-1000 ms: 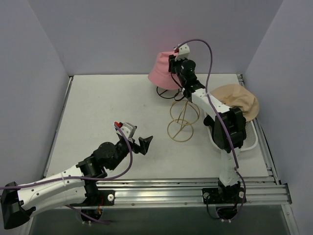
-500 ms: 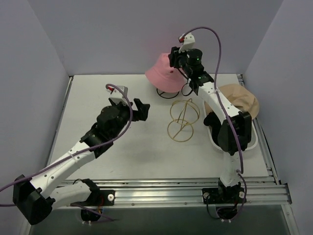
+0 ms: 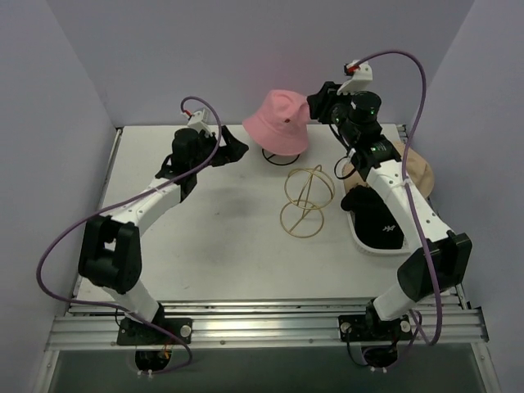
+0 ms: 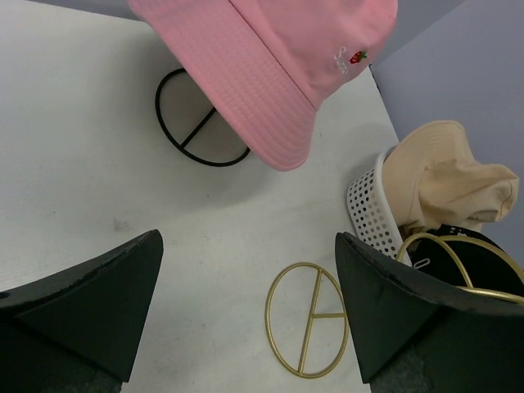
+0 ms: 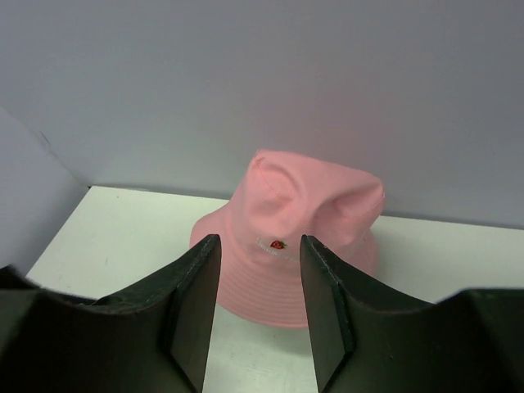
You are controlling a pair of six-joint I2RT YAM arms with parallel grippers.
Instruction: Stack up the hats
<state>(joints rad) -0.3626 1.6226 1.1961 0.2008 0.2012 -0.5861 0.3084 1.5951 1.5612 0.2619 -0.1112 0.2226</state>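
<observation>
Stack is only partly made, I judge: tan bucket hat [image 3: 419,168] and black cap [image 3: 377,221] lie together in the white tray [image 4: 364,205] at right, tho whether one sits on the other is unclear from above. Pink bucket hat [image 3: 278,123] is already added; it sits on a black wire frame [image 4: 201,123] at the back. Left gripper [image 4: 247,246] is wide apart & empty to its left, right gripper [image 5: 258,246] part-way apart & empty near its right side.
</observation>
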